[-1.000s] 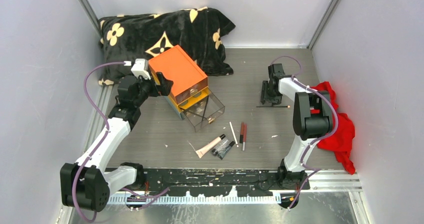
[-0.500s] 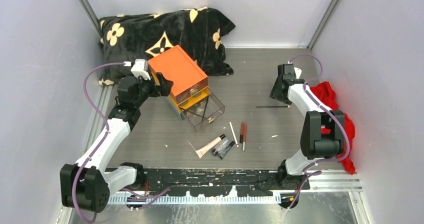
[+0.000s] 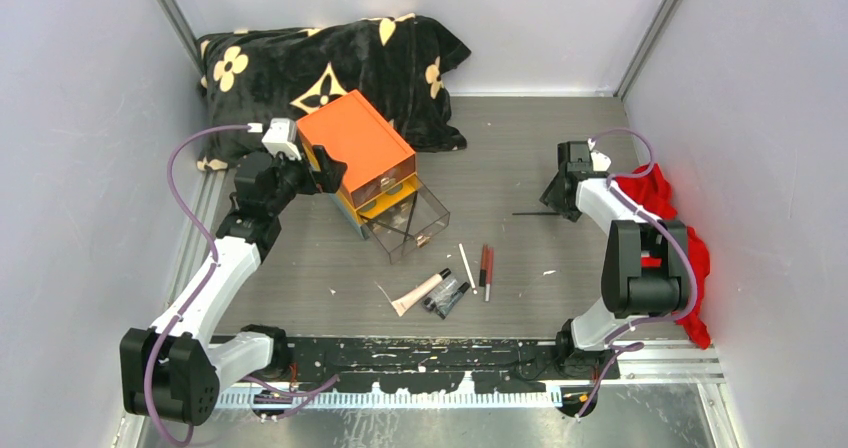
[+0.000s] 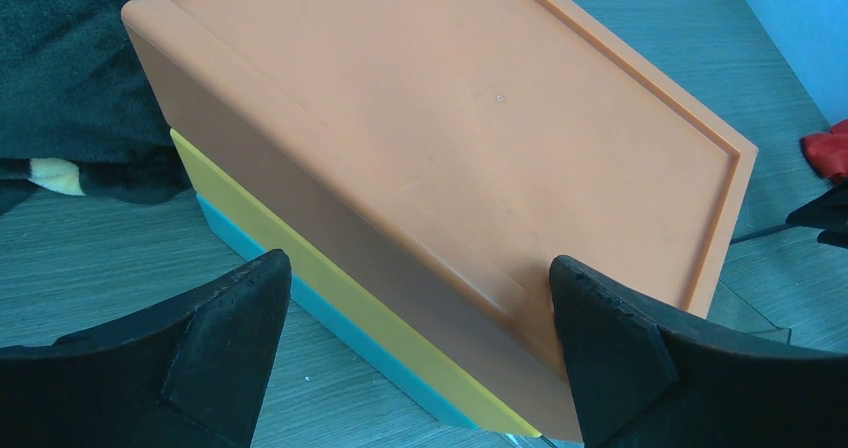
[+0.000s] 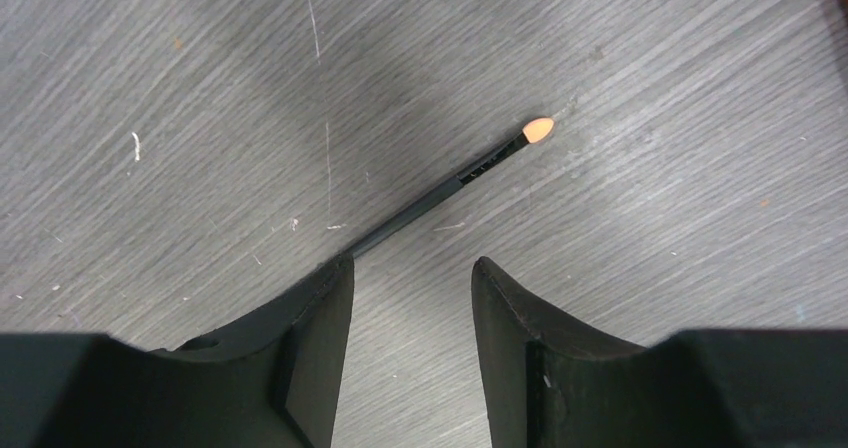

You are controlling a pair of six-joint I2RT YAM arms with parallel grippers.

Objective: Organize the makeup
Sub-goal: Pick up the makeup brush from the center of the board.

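A pinkish tube [image 3: 420, 291], a black tube [image 3: 447, 296], a white pencil [image 3: 467, 266] and red pencils [image 3: 486, 268] lie on the floor in front of the drawers. A thin black applicator [image 3: 535, 212] lies apart to the right. In the right wrist view it [image 5: 440, 193] shows an orange tip, and its near end runs under my left fingertip [image 5: 325, 308]. My right gripper [image 3: 562, 196] [image 5: 410, 278] is open and empty over that end. My left gripper [image 3: 325, 168] [image 4: 415, 308] is wide open against the side of the orange box [image 4: 450, 118]. No compacts show.
The orange box [image 3: 370, 153] stands tilted with one clear drawer [image 3: 410, 218] pulled out. A black flowered blanket [image 3: 320, 68] lies at the back left. A red cloth [image 3: 685, 253] lies against the right wall.
My right gripper swung right and back from over the applicator, then came forward onto the applicator's right end. The applicator stayed on the floor. The left arm has not moved.
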